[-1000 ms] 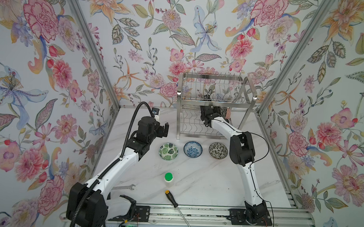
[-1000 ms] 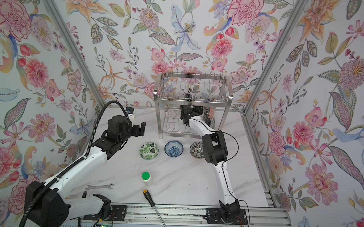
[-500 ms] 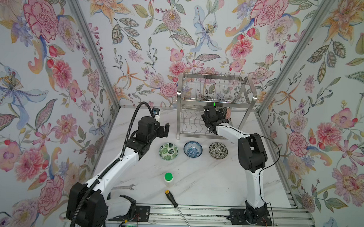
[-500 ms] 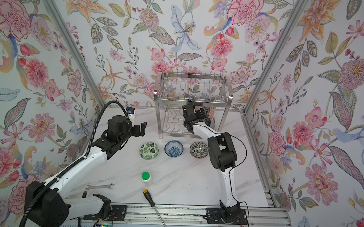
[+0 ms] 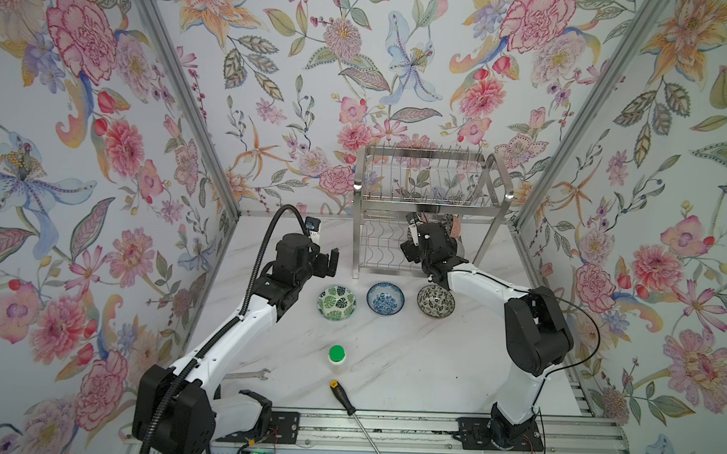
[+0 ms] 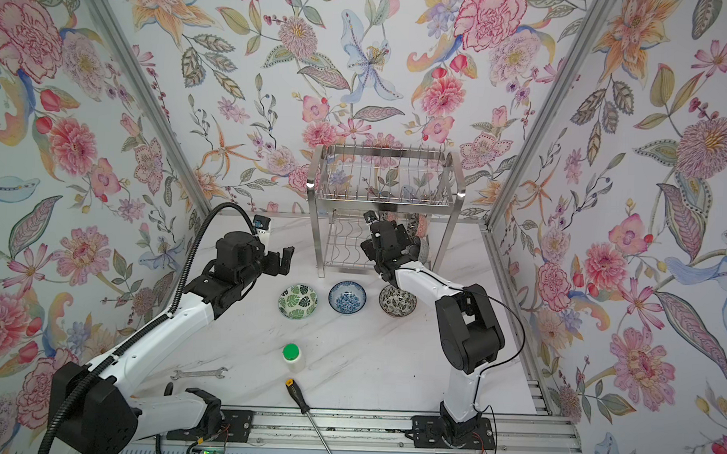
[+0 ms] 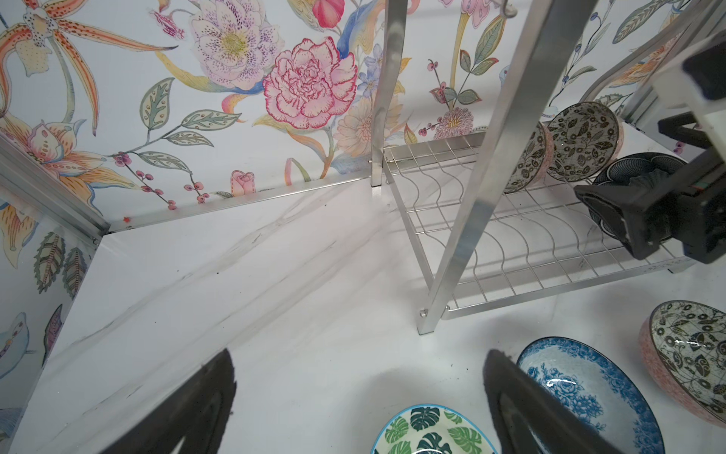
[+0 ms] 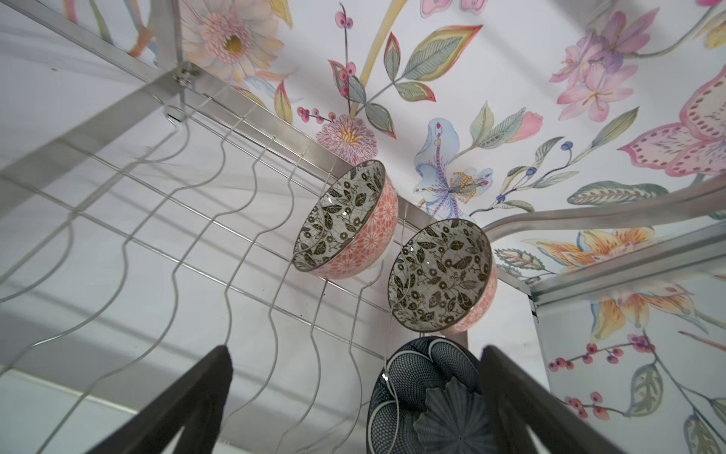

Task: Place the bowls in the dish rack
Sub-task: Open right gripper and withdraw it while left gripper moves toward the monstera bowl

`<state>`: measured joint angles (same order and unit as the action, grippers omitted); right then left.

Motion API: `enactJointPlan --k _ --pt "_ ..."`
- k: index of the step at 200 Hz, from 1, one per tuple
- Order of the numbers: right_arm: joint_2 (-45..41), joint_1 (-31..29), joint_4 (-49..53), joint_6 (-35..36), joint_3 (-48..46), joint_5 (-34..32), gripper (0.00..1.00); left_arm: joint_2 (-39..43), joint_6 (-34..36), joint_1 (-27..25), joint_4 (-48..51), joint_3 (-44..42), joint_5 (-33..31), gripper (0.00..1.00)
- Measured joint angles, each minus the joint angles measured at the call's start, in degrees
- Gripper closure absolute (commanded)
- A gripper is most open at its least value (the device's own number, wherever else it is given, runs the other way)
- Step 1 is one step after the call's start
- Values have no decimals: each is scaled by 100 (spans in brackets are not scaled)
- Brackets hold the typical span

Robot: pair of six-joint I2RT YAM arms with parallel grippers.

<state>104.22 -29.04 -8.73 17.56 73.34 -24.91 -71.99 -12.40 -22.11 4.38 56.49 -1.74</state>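
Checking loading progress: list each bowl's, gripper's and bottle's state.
Green leaf bowl: upright on table.
Blue floral bowl: upright on table.
Black-and-white table bowl: upright.
Black-and-white pair: tipped sideways in dish rack.
Navy bowl: tipped sideways in dish rack.
Left gripper: fingers open.
Right gripper: fingers open.
Bottle: upright, capped.

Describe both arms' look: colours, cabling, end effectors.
Both have white links and black joint housings. The left arm carries a thick black corrugated conduit that loops up to the wrist. The right arm shows only a thin black cable. The left end effector and right end effector have matte black parallel fingers with tapered tips.
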Motion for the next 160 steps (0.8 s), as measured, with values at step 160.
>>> enactJointPlan --k 160 --pt "-4052 734 2361 -1679 -1622 1700 1 76 -461 0 579 -754 -170 1"
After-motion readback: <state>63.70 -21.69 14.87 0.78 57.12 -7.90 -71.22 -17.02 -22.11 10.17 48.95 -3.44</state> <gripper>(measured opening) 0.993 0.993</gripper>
